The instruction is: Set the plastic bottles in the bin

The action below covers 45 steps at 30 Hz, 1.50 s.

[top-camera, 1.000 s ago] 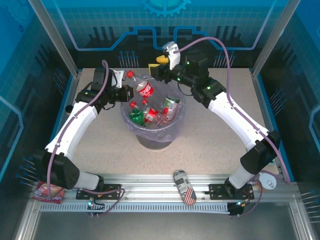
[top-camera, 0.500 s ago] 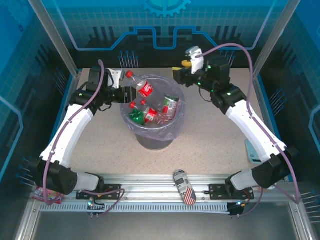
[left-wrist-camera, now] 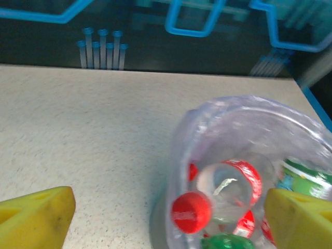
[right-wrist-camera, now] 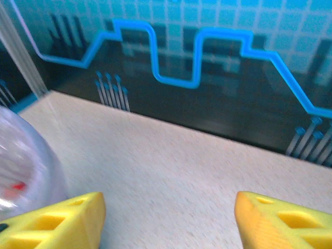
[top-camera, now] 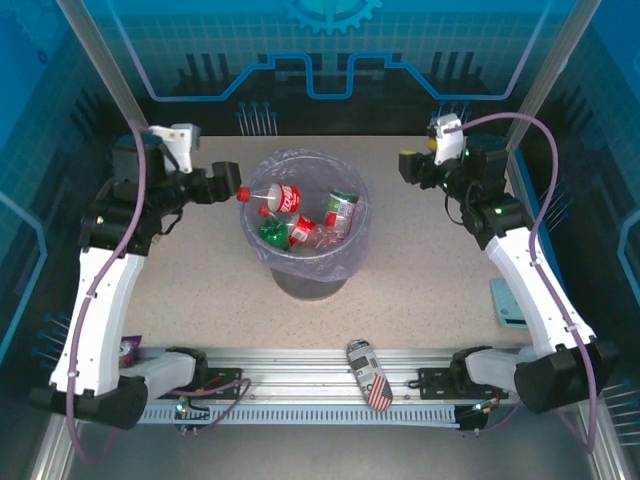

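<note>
Beside the left tool (top-camera: 230,187), plastic bottles (top-camera: 290,200) lie inside the bin (top-camera: 312,281).

1. The bin (top-camera: 310,285) is coloured grey and is lined with a translucent pale-lilac bag (top-camera: 356,232).
2. Inside the bin, clear bottles (top-camera: 285,197) with red labels and red caps are seen, along with one green bottle (top-camera: 271,235).
3. The can (top-camera: 369,375) nearer than the bin is patterned as a red, white and blue flag.
4. The table (top-camera: 430,270) around the bin is speckled beige.
5. The fingers of the left gripper (left-wrist-camera: 168,215) and the right gripper (right-wrist-camera: 168,218) are coloured yellow.
6. The wall (top-camera: 330,40) behind the bin is marked with a blue grid.
</note>
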{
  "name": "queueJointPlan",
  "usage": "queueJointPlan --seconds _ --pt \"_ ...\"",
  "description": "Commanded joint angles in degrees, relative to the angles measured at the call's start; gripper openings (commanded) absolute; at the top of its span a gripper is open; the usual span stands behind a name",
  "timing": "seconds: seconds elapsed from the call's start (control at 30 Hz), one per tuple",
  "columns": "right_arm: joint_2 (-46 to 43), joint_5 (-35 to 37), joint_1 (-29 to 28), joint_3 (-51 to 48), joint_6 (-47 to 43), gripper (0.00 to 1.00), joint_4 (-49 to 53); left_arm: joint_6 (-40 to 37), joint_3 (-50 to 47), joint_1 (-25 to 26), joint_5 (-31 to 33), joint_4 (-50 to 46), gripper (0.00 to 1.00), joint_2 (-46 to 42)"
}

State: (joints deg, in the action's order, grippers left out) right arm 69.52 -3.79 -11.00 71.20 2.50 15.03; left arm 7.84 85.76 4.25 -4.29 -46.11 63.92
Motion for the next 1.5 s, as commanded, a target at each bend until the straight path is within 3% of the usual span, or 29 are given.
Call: queueJointPlan --seconds 0.0,0.13,0.2,0.4,0.6,1.0,1.37,1.47 --pt "-2.41 4.21 2.71 -4.89 -1.39 0.74 2.20 6.09 -9.95 -4.15 5.80 7.27 0.99 -3.82" --pt "-3.87 7.67 4.75 -11.96 -1.46 0.87 1.48 9.68 -24.13 -6.44 12.99 19.04 0.99 -7.08" --pt "-4.62 9.93 5.16 -16.32 -1.22 0.98 0.35 10.37 -31.17 -6.54 16.95 24.55 0.99 -8.03" --pt "-5.08 12.59 5.57 -28.81 1.92 1.00 -8.16 11.46 -45.90 -6.91 20.66 37.33 0.99 -8.80" --pt "-3.01 15.22 5.58 -37.23 4.22 1.00 -19.61 8.87 -52.43 -6.98 19.07 46.59 0.99 -4.94" --pt "5.42 18.08 5.12 -45.08 4.92 1.00 -41.23 4.44 -60.47 -7.04 15.31 66.63 0.99 3.41" --pt "8.92 22.90 2.48 -48.18 -1.69 1.00 -55.92 2.36 -61.41 -6.90 13.81 80.52 0.99 14.12" --pt "11.11 23.25 2.48 -50.71 -3.16 1.00 -64.39 0.41 -61.82 -6.80 14.93 83.11 0.99 14.79"
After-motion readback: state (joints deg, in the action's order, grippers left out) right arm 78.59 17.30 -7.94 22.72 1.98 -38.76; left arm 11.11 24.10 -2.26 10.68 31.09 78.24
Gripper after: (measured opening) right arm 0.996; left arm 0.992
